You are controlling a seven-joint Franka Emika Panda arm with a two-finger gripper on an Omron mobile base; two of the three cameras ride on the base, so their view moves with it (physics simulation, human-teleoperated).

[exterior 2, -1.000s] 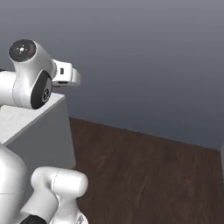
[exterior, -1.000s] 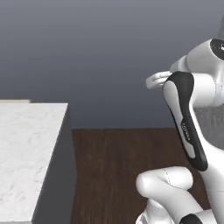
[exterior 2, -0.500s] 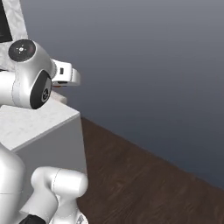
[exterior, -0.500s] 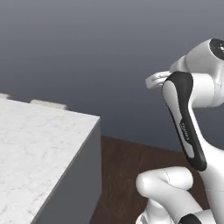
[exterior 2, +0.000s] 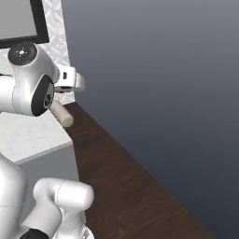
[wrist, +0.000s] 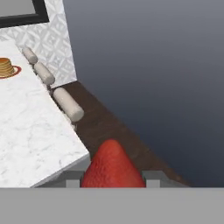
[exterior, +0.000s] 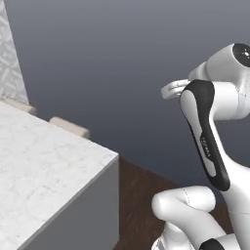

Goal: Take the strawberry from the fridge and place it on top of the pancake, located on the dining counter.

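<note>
The red strawberry (wrist: 113,166) sits at the bottom middle of the hand view, and my gripper (wrist: 113,178) is shut on it, with grey finger pads on either side. Far off at the upper left, the pancake (wrist: 5,66) stack rests on its red plate on the white marble dining counter (wrist: 35,127). The counter's corner also lies at the lower left (exterior: 44,171) of the left base view and beside my arm (exterior 2: 28,135) in the right base view. The fridge is out of view.
Beige stools (wrist: 68,104) line the counter's far edge, with padded tops (exterior: 68,127) just past it. Dark wood floor (exterior 2: 130,186) runs along a plain dark grey wall (exterior 2: 163,70). A patterned wall panel (exterior 2: 58,28) with a black-framed pane stands at the counter's end.
The whole picture has swung as the base turns: the counter now reaches further into both base views. The arm keeps its pose, and the grip on the strawberry is unchanged.
</note>
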